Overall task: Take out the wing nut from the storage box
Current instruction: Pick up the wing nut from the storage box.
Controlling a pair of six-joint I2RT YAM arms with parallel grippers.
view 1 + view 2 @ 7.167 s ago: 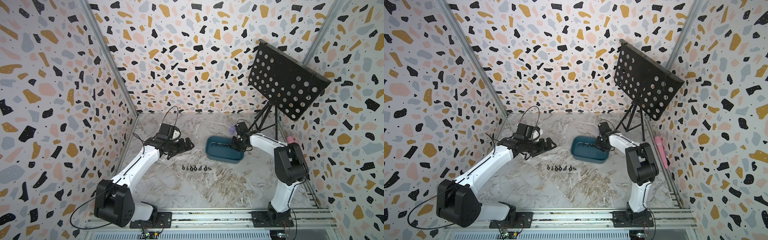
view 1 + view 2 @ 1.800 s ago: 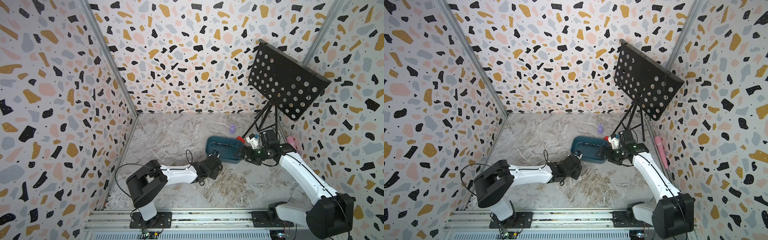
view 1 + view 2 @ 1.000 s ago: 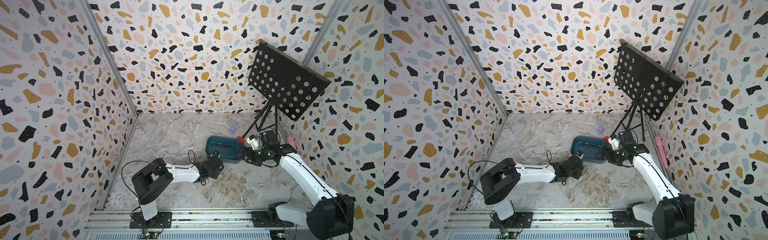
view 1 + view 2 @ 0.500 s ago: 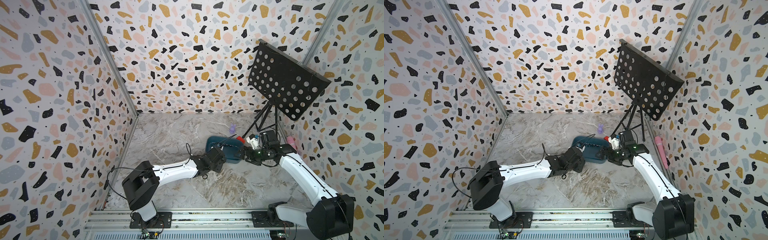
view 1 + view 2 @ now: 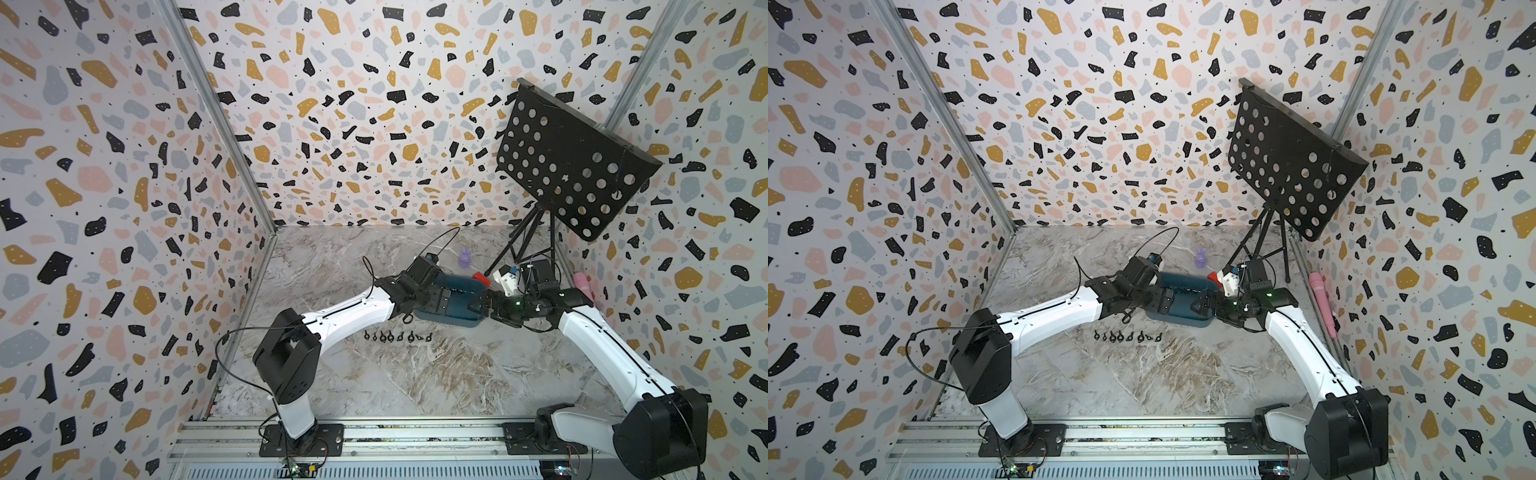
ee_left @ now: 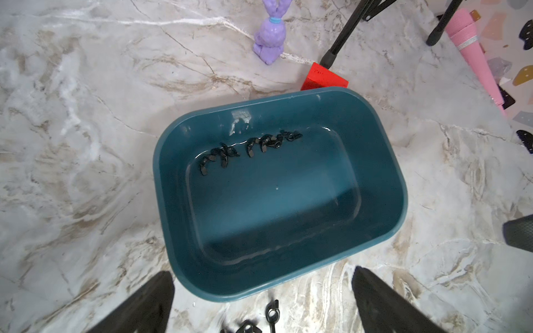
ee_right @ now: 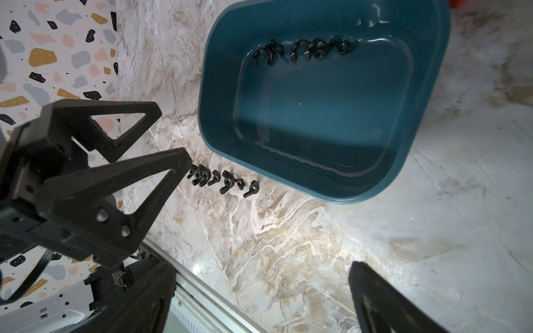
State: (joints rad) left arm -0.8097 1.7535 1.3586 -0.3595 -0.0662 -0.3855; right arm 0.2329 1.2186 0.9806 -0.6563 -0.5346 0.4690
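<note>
A row of wing nuts (image 5: 397,336) lies on the desk (image 5: 415,382) just beside the box (image 6: 375,173), so part of the job looks done. More nuts (image 6: 251,147) lie inside along one long wall, yet to be taken. The left pincer (image 7: 173,132) and right pincer (image 7: 259,269) both gape wide and empty at opposite ends of the box. No writing is legible.

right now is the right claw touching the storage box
Apart. The right wrist view shows bare table between the storage box and both fingertips of the open right claw.
</note>
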